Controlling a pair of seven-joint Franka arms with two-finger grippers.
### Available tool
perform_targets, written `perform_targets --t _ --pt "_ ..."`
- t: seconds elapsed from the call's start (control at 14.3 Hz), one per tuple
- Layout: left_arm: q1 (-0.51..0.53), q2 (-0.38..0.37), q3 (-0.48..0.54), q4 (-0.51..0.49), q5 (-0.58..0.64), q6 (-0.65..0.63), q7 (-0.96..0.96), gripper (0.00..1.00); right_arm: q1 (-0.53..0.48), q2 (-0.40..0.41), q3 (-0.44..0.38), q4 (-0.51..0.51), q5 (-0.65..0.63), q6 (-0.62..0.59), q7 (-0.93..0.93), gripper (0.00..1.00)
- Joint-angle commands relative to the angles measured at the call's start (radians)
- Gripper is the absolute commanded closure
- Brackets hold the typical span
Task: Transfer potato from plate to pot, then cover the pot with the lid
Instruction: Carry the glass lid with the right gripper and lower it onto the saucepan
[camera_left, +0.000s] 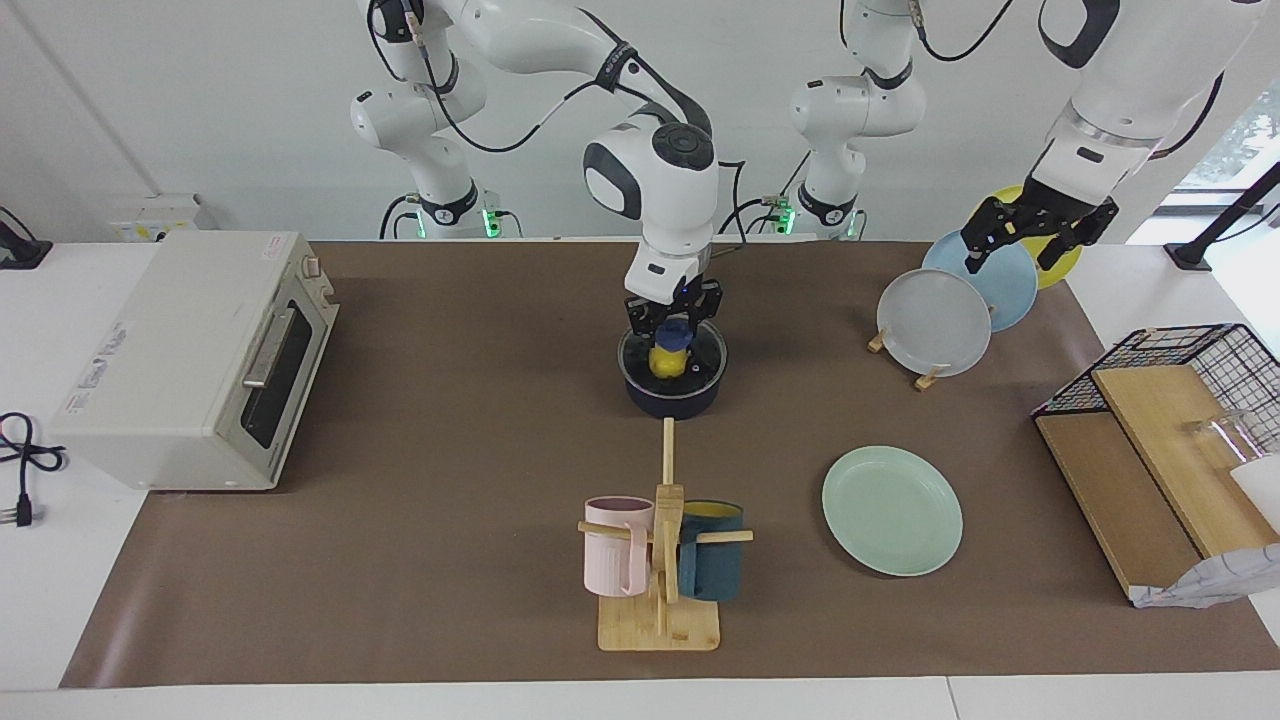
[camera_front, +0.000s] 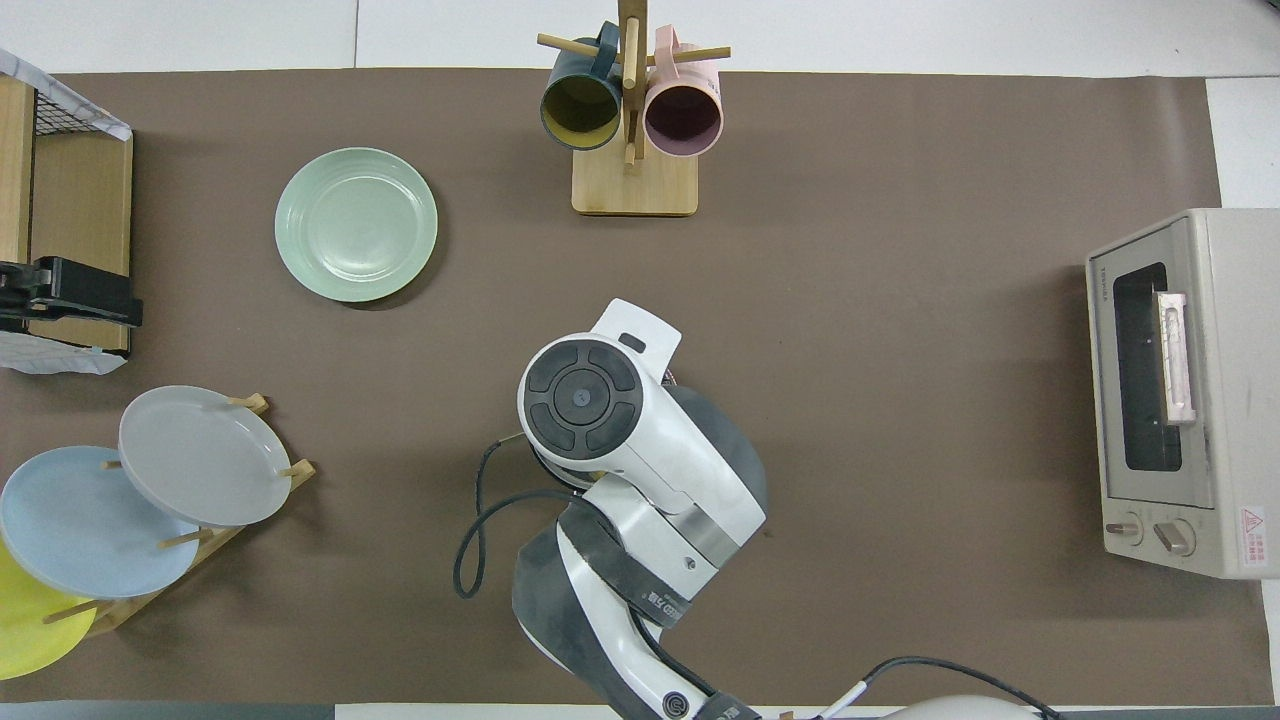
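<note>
Glass lid on navy pot

The potato sits in the pot, under the lid. The plate lies farther from the robots, toward the left arm's end.

The pot is dark navy, the potato inside it bright yellow, and the lid clear with a blue knob. At 4 o'clock from the pot lies the plain mint-green plate; the table cover is brown.
</note>
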Motion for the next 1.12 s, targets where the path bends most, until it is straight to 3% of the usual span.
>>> perform_targets --t 0.0,0.98,1.05 --pt "-0.004 -0.017 0.010 -0.018 -0.013 0.016 -0.003 0.00 0.016 -0.013 0.000 -0.025 -0.018 0.031 0.029 1.00" --pt "0.000 -0.019 0.007 -0.021 -0.012 0.007 0.000 0.00 0.014 0.023 0.000 -0.027 -0.070 0.062 0.028 1.00" --pt "0.002 -0.019 0.009 -0.021 -0.012 0.007 0.000 0.00 0.013 0.024 0.000 -0.027 -0.070 0.062 0.026 0.88"
